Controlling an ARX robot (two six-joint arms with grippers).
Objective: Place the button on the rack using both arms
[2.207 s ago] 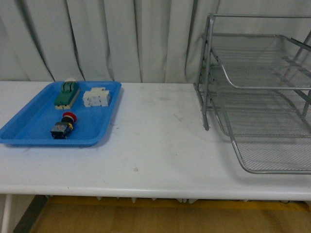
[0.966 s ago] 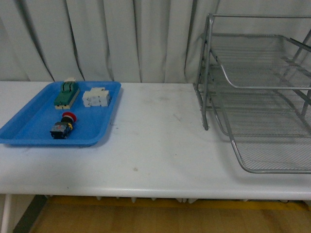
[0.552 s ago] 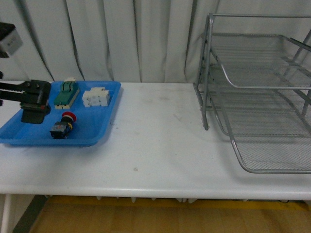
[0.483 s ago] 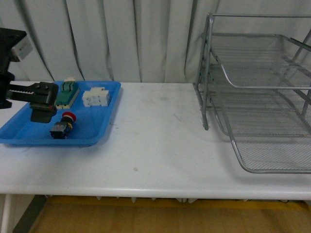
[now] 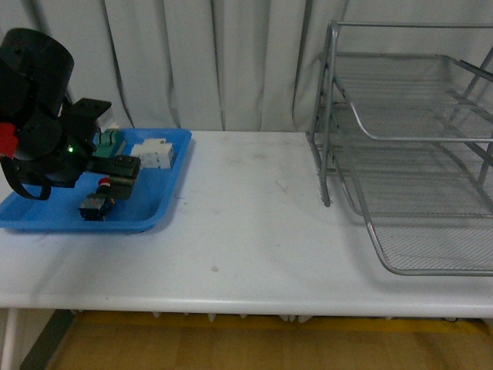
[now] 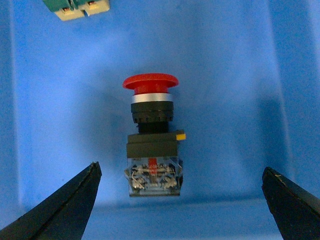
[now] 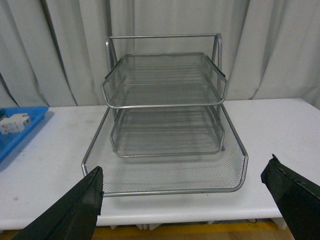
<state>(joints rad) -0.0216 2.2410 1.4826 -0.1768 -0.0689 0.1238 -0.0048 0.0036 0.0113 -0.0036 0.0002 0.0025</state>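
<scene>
One button (image 6: pixel 151 135) lies on its side in the one blue tray (image 5: pixel 46 216). Your left hand (image 6: pixel 180 172), off at the tray's edge a moment ago, now hangs over it, fingers spread wide. One green block (image 5: pixel 108 142) and one white block (image 5: pixel 154 153) share the tray. Your right hand (image 7: pixel 183 170), also spread, faces the one rack (image 7: pixel 165 106).
</scene>
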